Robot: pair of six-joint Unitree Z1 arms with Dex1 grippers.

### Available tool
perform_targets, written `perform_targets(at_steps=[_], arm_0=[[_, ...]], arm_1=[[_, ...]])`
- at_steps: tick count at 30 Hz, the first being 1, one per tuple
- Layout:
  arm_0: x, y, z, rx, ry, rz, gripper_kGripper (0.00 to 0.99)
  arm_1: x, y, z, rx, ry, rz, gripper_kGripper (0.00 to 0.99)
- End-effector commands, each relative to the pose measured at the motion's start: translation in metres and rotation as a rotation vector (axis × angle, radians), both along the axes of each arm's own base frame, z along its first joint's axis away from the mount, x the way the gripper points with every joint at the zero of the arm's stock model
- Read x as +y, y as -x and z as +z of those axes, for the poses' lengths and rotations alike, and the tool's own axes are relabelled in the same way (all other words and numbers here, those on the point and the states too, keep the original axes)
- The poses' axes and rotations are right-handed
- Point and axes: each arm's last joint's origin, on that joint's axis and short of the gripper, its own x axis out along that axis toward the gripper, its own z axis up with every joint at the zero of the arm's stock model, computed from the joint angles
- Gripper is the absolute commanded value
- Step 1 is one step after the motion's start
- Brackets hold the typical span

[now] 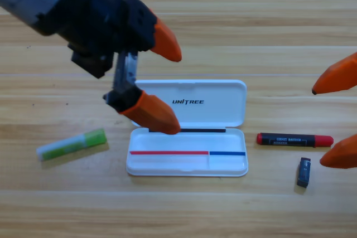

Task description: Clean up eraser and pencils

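A lime green pencil [71, 144] lies on the table left of the open white case [187, 163]. Right of the case lies the black pencil with red ends [294, 140]. The small dark eraser [303, 171] rests just below that pencil's right part. My left gripper [174, 92] hovers open above the case's left side and lid, holding nothing. My right gripper [329, 126] shows at the right edge, open, its two orange jaw tips above and below the black pencil's right end.
The case's lid [212, 102] lies flat behind its tray and bears the UNITREE print. The left arm's grey and black body fills the upper left corner.
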Motion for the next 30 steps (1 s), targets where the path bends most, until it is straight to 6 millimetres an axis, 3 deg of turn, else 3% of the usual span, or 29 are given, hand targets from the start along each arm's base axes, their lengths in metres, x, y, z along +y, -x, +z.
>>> perform_targets(at_steps=[1, 10, 15, 19, 23, 27, 30], arm_0=[[-0.016, -0.002, -0.015, 0.049, -0.041, 0.006, 0.960], [-0.016, -0.001, -0.016, 0.052, -0.044, 0.006, 0.960], [-0.016, -0.002, -0.018, 0.045, -0.054, 0.014, 0.962], [-0.015, -0.002, -0.018, 0.022, -0.075, 0.021, 0.962], [-0.016, -0.008, -0.014, -0.032, -0.170, 0.022, 0.962], [0.006, -0.030, -0.011, -0.108, -0.283, 0.130, 0.960], [0.026, -0.059, -0.025, -0.100, -0.370, 0.213, 0.959]], arm_1=[[0.008, -0.001, -0.018, 0.058, 0.059, 0.028, 0.986], [0.004, -0.001, -0.019, 0.081, 0.060, -0.019, 0.989], [0.001, -0.012, -0.028, 0.101, 0.173, -0.284, 0.988], [0.007, -0.028, -0.047, 0.117, 0.279, -0.466, 0.988], [0.022, -0.058, -0.066, 0.240, 0.369, -0.651, 0.986], [0.035, -0.077, -0.091, 0.345, 0.439, -0.773, 0.989], [0.042, -0.084, -0.115, 0.442, 0.487, -0.871, 0.989]])
